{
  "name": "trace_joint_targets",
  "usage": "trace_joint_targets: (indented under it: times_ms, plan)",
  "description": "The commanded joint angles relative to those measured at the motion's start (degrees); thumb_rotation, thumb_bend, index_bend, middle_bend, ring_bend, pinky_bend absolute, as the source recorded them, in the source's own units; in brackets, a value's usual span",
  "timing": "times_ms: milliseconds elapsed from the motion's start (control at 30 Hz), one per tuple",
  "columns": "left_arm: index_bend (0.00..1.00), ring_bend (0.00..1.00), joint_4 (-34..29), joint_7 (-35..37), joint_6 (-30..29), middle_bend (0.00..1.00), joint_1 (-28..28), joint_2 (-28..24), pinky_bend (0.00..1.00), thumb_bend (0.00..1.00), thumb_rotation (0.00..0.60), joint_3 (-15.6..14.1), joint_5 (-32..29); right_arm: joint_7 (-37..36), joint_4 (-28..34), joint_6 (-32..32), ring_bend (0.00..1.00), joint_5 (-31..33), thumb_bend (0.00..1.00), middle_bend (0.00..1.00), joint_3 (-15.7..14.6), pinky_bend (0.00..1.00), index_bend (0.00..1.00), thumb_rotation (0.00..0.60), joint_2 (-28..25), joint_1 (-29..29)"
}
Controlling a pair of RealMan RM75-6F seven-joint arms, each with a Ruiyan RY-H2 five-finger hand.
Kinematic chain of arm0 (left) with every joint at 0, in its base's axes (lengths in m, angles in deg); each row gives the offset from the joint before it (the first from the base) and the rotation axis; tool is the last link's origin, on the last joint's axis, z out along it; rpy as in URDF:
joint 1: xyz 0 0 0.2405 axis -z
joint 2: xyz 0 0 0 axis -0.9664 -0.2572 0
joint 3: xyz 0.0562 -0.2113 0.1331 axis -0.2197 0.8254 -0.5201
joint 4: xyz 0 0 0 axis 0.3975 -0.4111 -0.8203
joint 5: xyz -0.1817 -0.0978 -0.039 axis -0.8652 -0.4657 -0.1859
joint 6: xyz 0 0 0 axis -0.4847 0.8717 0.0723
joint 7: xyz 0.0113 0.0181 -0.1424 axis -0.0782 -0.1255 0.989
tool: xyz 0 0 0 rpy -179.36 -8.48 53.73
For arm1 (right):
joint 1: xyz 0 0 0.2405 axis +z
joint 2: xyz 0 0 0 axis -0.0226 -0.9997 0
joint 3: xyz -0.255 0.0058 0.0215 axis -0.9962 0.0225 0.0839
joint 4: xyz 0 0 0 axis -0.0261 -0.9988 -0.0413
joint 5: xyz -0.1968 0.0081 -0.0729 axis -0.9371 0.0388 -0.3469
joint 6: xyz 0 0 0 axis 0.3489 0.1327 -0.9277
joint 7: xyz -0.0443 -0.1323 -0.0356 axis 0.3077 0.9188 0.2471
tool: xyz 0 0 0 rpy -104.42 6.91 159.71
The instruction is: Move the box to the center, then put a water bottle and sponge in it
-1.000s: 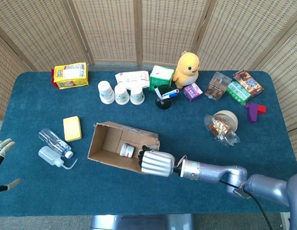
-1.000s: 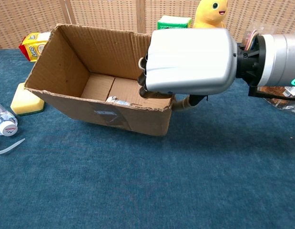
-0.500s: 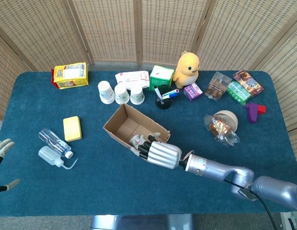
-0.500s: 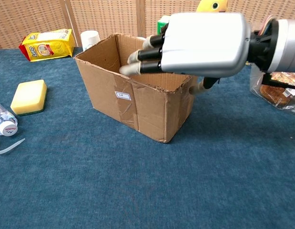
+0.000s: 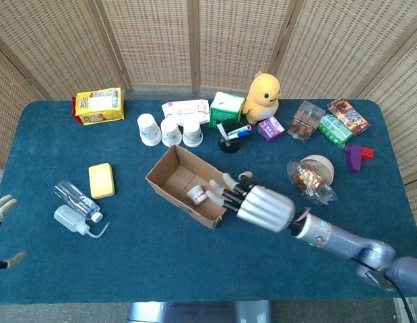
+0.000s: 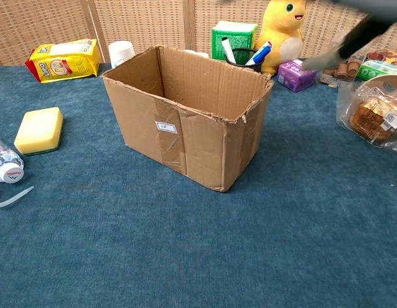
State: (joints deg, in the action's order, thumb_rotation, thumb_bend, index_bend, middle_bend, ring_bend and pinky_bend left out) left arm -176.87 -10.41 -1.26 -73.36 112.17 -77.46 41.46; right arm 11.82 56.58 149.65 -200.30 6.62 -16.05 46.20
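Spreading apart and grasping nothing, the fingers (image 5: pixel 225 190) of the right hand (image 5: pixel 259 205) hang over the near right end of the cardboard box (image 5: pixel 186 185), released from it; in the chest view only a blurred fingertip shows at the top right. The box stands upright and open-topped near the middle of the bench (image 5: pixel 161 262), skewed to its edges, with a small white container (image 5: pixel 197 196) inside (its label is too small to read). The left hand (image 5: pixel 1 210) shows only as pale fingertips at the bench's left edge, spread and holding nothing. The water bottle (image 5: pixel 77 200) lies on its side toward the left edge, with a squeeze bottle (image 5: pixel 75 221) just beside it on the near side. The yellow sponge (image 5: pixel 101 180) lies flat between the water bottle and the box, apart from both.
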Motion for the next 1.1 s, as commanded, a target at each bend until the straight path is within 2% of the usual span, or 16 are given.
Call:
trace_joint_targets:
  times_ms: [33,200,267,367,467,633,933,1100]
  plan:
    - [0.0,0.0,-0.14,-0.15,-0.14,0.0,-0.09,0.02,0.0,0.11,0.6,-0.03,0.06,-6.25,-3.67,7.3,0.23,3.56,0.0,0.16,0.52,0.49,0.11,0.6,-1.55,-4.81]
    - [0.0,0.0,-0.27,-0.29,-0.36,0.0,-0.2,0.03,0.0,0.11,0.6,-0.05,0.24,-16.48,-12.54,15.52,0.23,9.81,0.0,0.17,0.91,0.48,0.12,0.6,1.34,-11.14]
    - [0.0,0.0,-0.3,-0.21,-0.36,0.0,-0.21,-0.01,0.0,0.11,0.6,0.0,0.11,-19.99,-16.15,17.45,0.22,12.68,0.0,0.17,0.85,0.46,0.12,0.6,2.96,-13.88]
    - [0.0,0.0,-0.39,0.15,-0.66,0.0,-0.3,-0.16,0.0,0.1,0.6,0.2,-0.11,-25.53,-18.16,17.83,0.16,18.75,0.0,0.16,1.19,0.41,0.11,0.6,4.65,-18.07]
    - [0.0,0.0,-0.49,0.56,-0.93,0.0,-0.37,-0.35,0.0,0.11,0.6,0.37,-0.31,-28.61,-17.71,16.78,0.09,23.42,0.0,0.12,1.49,0.34,0.11,0.6,4.66,-21.19]
    - [0.0,0.0,-0.64,1.17,-1.49,0.0,-0.55,-0.67,0.0,0.1,0.6,0.68,-0.57,-30.88,-14.93,15.99,0.05,27.4,0.0,0.09,0.79,0.29,0.09,0.6,2.71,-25.89]
    - [0.0,0.0,2.47,-0.22,-2.87,0.0,0.12,0.69,0.0,0.11,0.6,0.98,2.42,-27.87,-4.48,14.1,0.0,31.0,0.0,0.02,-2.57,0.23,0.07,0.6,-1.68,-32.85]
    - [0.0,0.0,4.78,-1.42,-1.4,0.0,1.25,1.41,0.0,0.11,0.6,0.91,3.18,-27.51,-1.8,14.85,0.0,31.87,0.0,0.0,-4.01,0.19,0.07,0.6,-2.16,-36.51]
